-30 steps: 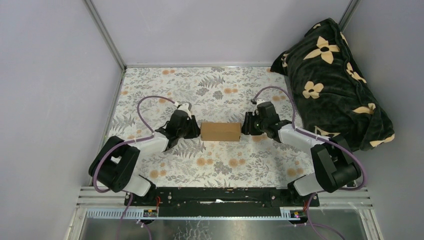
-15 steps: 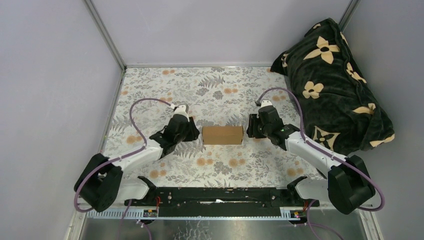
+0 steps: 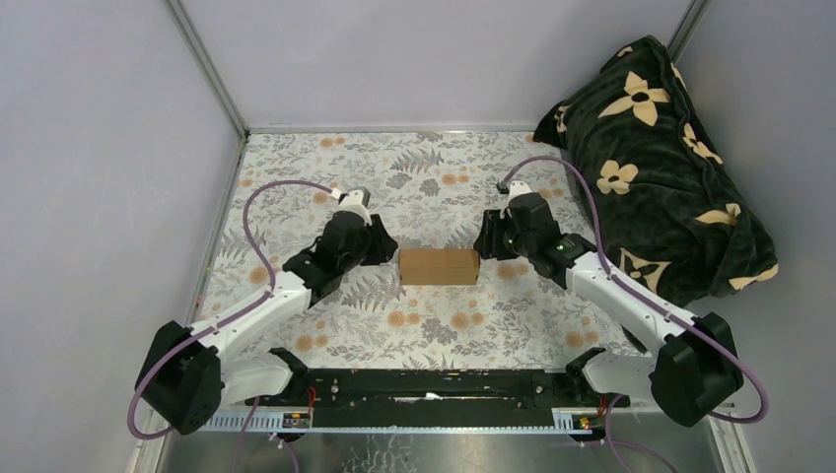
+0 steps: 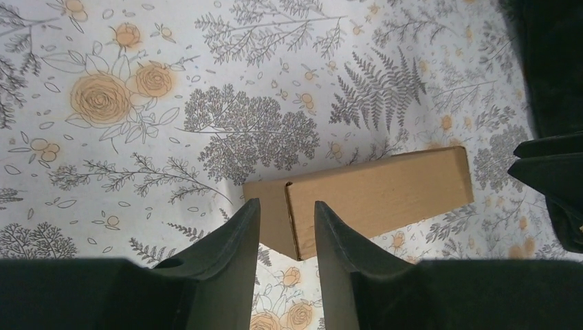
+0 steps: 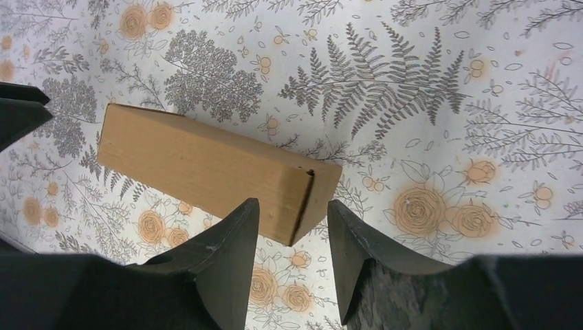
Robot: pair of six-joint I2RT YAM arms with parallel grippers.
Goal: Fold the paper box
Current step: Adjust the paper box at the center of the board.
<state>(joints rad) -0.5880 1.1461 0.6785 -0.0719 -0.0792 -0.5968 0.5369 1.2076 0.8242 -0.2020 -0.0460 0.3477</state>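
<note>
Left arm (image 3: pixel 251 313) and right arm (image 3: pixel 621 294): white tubular link shells between bulky black joint housings. A purple cable (image 3: pixel 244 222) loops from each wrist back to its shoulder. Black base rail (image 3: pixel 424 386) carries both. Left fingers (image 4: pixel 237 261) and right fingers (image 5: pixel 227 268): matte black, tapered, smooth-faced.

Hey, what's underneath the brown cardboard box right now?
The plain brown rectangular cardboard box lies flat on the floral-patterned table cover; only that print shows around it. Its footprint and inside are hidden.
</note>
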